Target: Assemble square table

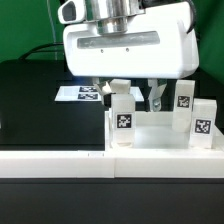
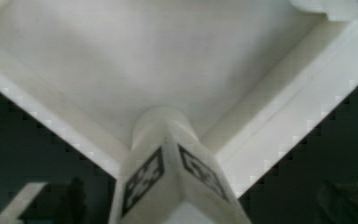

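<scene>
The square table's white top [image 1: 158,138] lies upside down on the black table, right of centre in the exterior view. Four tagged white legs show standing on it: two on the left, one behind the other, and two on the right [image 1: 185,98] [image 1: 203,122]. My gripper [image 1: 127,98] hangs low over the far left leg with its fingers on either side. In the wrist view that leg [image 2: 176,165] stands edge-on between the dark fingers [image 2: 37,203], with gaps on both sides, above the rimmed top [image 2: 158,60]. The gripper [image 2: 190,208] is open and holds nothing.
The marker board [image 1: 78,93] lies flat behind and to the left of the top. A white ledge [image 1: 55,162] runs across the front, and the top sits against it. The robot's wide white hand body [image 1: 125,50] hangs above the top.
</scene>
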`<state>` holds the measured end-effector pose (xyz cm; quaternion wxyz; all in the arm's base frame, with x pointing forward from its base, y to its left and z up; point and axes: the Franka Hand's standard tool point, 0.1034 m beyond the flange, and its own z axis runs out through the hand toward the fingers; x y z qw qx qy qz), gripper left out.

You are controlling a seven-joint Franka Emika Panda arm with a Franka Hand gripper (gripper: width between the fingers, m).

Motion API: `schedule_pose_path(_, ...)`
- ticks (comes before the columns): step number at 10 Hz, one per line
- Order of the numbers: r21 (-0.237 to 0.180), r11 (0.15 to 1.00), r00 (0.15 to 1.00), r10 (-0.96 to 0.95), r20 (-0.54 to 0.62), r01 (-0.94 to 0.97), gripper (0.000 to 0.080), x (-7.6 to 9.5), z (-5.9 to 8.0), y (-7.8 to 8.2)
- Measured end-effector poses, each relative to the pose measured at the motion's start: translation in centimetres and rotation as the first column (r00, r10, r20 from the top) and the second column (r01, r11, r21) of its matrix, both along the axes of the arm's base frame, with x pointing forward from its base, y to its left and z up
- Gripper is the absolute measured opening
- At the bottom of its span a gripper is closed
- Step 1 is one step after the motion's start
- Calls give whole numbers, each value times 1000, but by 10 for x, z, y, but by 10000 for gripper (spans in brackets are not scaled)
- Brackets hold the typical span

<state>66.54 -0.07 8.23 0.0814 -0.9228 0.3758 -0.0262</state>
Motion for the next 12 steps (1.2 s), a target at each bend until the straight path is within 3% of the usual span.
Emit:
schedule_pose_path(2, -26, 985, 985, 171, 3, -171, 649, -2, 0, 0)
schedule_pose_path(4, -75, 882, 884, 467, -4, -466, 649, -4, 0, -3)
schedule_pose_path(5, -85, 799, 802, 597, -2, -595, 649, -6, -1, -12)
schedule_pose_path(6, -89, 744, 747, 664, -2, -662, 649, -6, -4, -21)
schedule_pose_path(7, -96, 729, 732, 681, -2, -678, 649, -6, -6, -19)
schedule_pose_path(9, -92, 750, 753, 657, -3, -655, 373, -6, -7, -19)
schedule_pose_path(10, -91, 756, 759, 651, -4, -649, 373, -6, -7, -19)
schedule_pose_path(11, -86, 784, 787, 617, -5, -615, 288, -6, -7, -19)
schedule_pose_path(12, -72, 851, 853, 521, -10, -521, 288, -6, -7, -18)
